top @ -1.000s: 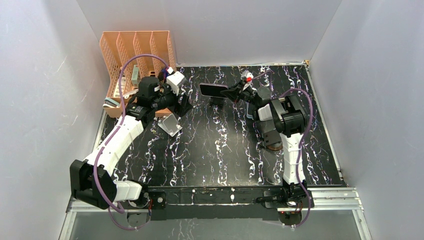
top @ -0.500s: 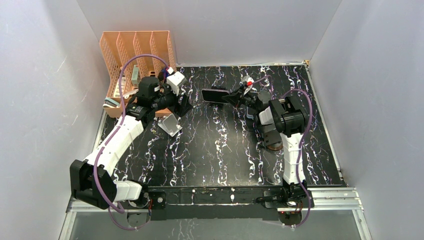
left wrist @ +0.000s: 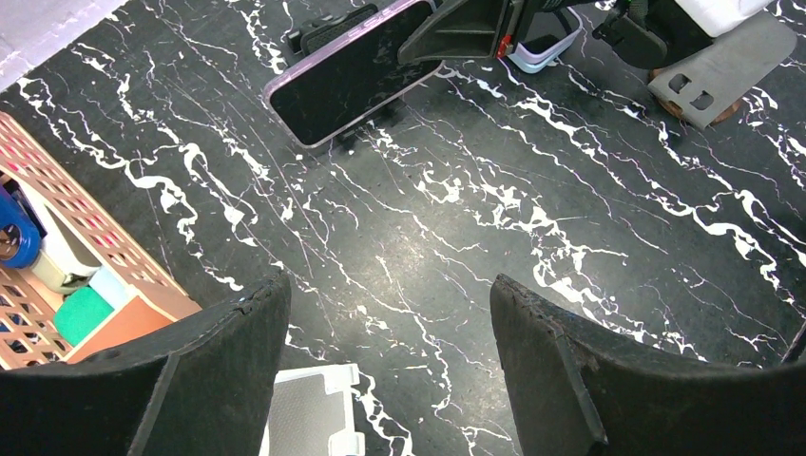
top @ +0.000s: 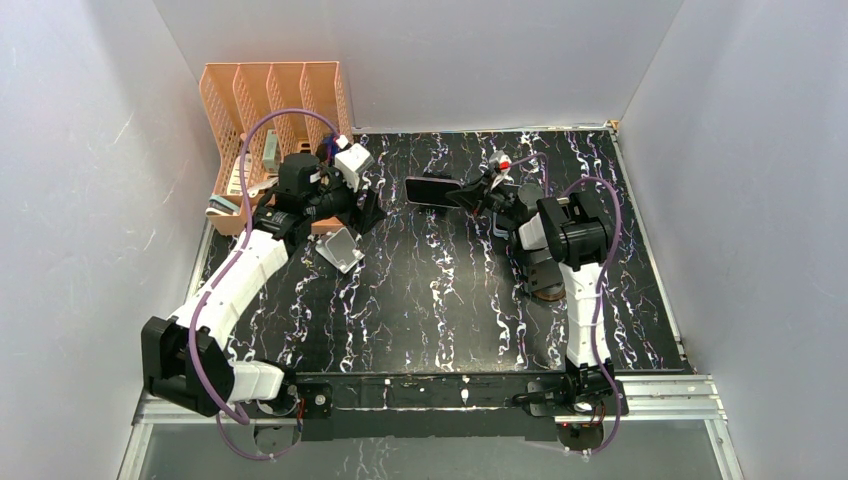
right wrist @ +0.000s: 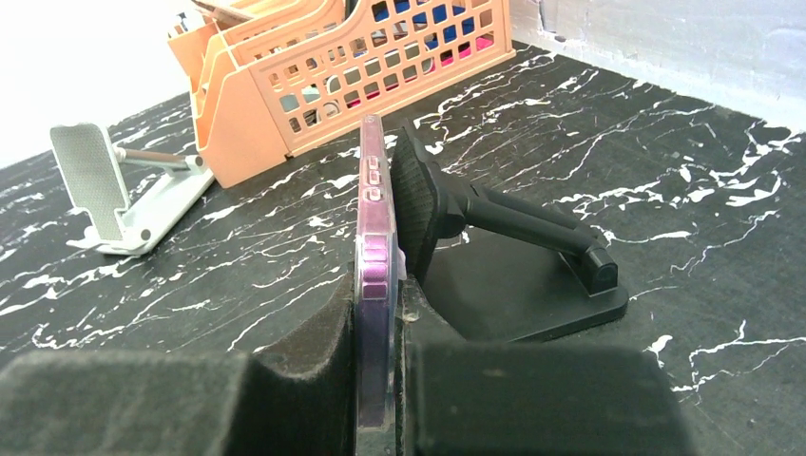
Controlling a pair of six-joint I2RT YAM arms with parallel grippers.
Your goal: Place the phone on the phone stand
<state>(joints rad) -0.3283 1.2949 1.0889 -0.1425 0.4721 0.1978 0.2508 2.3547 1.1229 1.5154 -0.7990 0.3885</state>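
In the top view, the right gripper [top: 466, 194] has its jaws clamped on the right end of the phone [top: 432, 190]. The phone lies lengthwise above the back middle of the tabletop [top: 430, 310]. The left gripper [top: 368, 212] hovers to the left of the phone, near the orange file rack [top: 270, 100]. A small silver stand [top: 342, 249] sits on the tabletop just in front of this gripper. Compared with one second ago, the phone is a little more to the right and nearer to the arm bases. The left arm is almost where it was.

In the left wrist view, the left jaws are wide apart and hold nothing; I see marbled tabletop and part of the silver stand between them. The phone is further away, with its dark screen tilted towards this camera and a purple case around it. The black phone stand [left wrist: 318, 30] peeks out from behind its upper edge. A small pale tub [left wrist: 544, 49] is behind the right gripper.

In the right wrist view, the jaws are closed tight on the phone, which stands upright and edge-on between them. Its back is right against the padded plate of the phone stand, and I see no gap there. The base of the phone stand is flat on the tabletop to the right. The jaws hide the lower edge of the phone, so I cannot tell if it rests on anything. The silver stand and the orange file rack are further to the left.
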